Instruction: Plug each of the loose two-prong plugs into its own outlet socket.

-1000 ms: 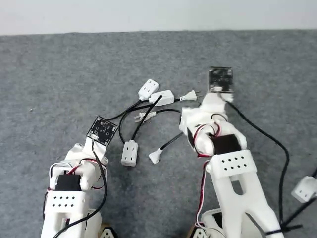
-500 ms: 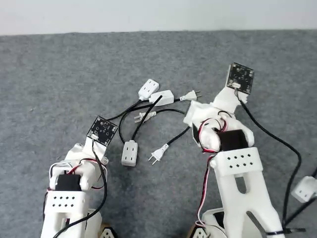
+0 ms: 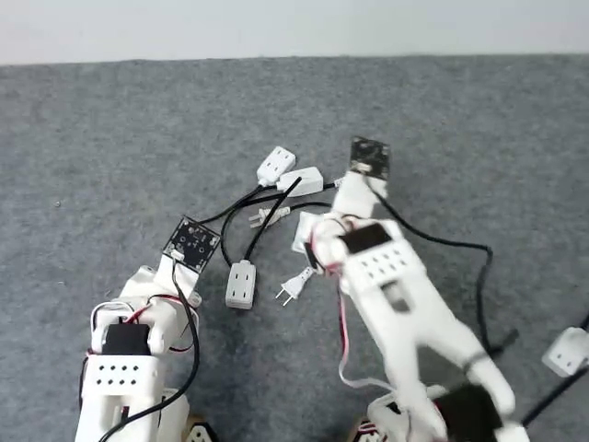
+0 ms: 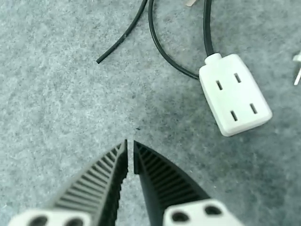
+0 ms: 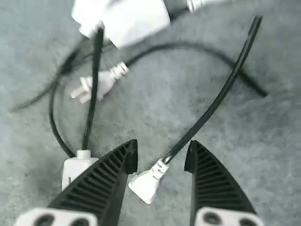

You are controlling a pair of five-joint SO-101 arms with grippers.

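Several black cords lie tangled on the grey carpet. A loose two-prong plug on a black cord rests on the carpet between the fingers of my right gripper, which is open and apart from it; the same plug shows in the high view beside a white outlet socket. A second plug lies farther out, near two more sockets. My left gripper is shut on nothing, low over bare carpet, a short way from the socket.
Black cords loop between the sockets and plugs, and a cut cord end lies on the carpet. Another white socket sits at the right edge. The right arm covers part of the cord cluster.
The right arm swung out to the right, then back left over the cords. The plug beside the socket shifted and turned a little. The left arm kept still.
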